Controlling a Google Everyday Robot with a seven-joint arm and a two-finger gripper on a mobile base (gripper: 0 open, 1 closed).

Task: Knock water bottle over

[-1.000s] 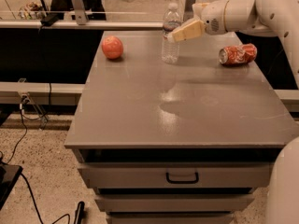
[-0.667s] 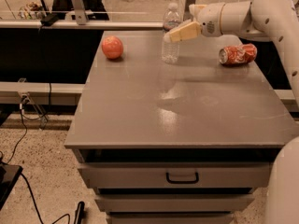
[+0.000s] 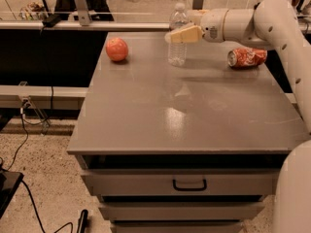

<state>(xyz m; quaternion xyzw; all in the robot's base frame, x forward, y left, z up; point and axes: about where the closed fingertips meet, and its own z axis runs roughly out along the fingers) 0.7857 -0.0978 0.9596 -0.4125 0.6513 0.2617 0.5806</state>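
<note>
The grey cabinet (image 3: 146,106) fills most of the view below the gripper (image 3: 171,36); its flat top carries everything, and the drawer fronts under it are cut off at the bottom edge, with one dark handle (image 3: 189,184) showing. The white arm (image 3: 272,18) reaches in behind the gripper from the right side of the frame; its upper run leaves the picture, and a pale, blurred bulk of the robot blocks the near corner of the cabinet. The gripper is a cream wedge held level above the far part of the top, its tip lying across the water bottle (image 3: 177,53); it is apart, but it cannot be told whether it touches the plastic or only overlaps it in view. The water bottle stands upright directly at the tip; the gripper hides a band of its upper body, while the white cap shows above and the clear ribbed base below. Back along the arm, under the wrist, lies a crushed red can (image 3: 247,57) on its side; beyond the tip, well apart from it, sits a round orange-red fruit (image 3: 117,49).
</note>
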